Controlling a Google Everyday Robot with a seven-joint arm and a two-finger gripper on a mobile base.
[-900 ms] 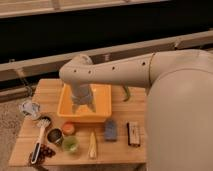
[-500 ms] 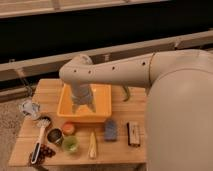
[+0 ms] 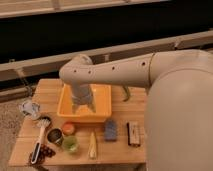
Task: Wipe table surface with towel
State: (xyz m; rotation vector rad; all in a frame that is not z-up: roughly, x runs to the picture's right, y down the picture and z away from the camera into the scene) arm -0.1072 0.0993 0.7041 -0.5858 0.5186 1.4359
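The wooden table (image 3: 120,150) stands in the middle of the camera view. My gripper (image 3: 82,106) points down into a yellow bin (image 3: 102,102) at the back of the table, from above it. The arm (image 3: 115,75) reaches in from the right. No towel shows in this view; whatever lies in the bin under the gripper is hidden.
In front of the bin lie a blue sponge (image 3: 110,129), a brown bar (image 3: 133,133), a pale corn cob (image 3: 92,145), a green cup (image 3: 70,145), an orange cup (image 3: 68,128), a dark can (image 3: 55,136) and a white-handled brush (image 3: 39,137). A crumpled silver bag (image 3: 30,107) sits left.
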